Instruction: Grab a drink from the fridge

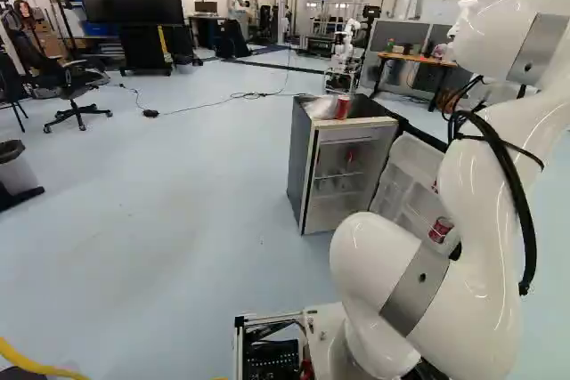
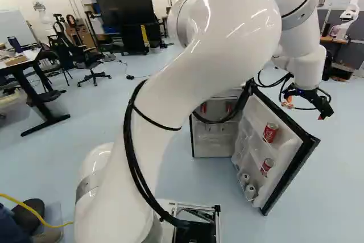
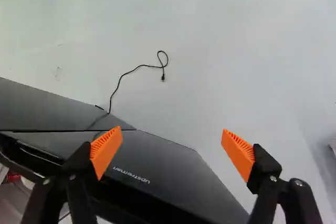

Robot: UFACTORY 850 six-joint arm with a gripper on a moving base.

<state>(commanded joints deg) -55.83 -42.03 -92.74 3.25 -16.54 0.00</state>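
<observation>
At the middle of the left base view, the fridge stands with its door swung wide to the right. Only here does the top of the fridge show, with a red can upright beside a clear plastic bag. A door can shows just above the bend of the white arm.

At the right of centre, the right base view shows more of the door rack: an upper red can, a lower red can and two pale cans near its foot. Both red cans stand on end, long axes running up the door, tops leaning rightward in the frame. Farther back, two red drinks sit inside the fridge. The gripper hangs at the upper right, pointing downward, well apart from the cans.

Under the gripper, the wrist view alone gives the door's dark outer face, reaching beneath one finger. The pincer is released, orange pads spread wide, with floor visible between them. Ahead, a thin black cable curls across the floor.
</observation>
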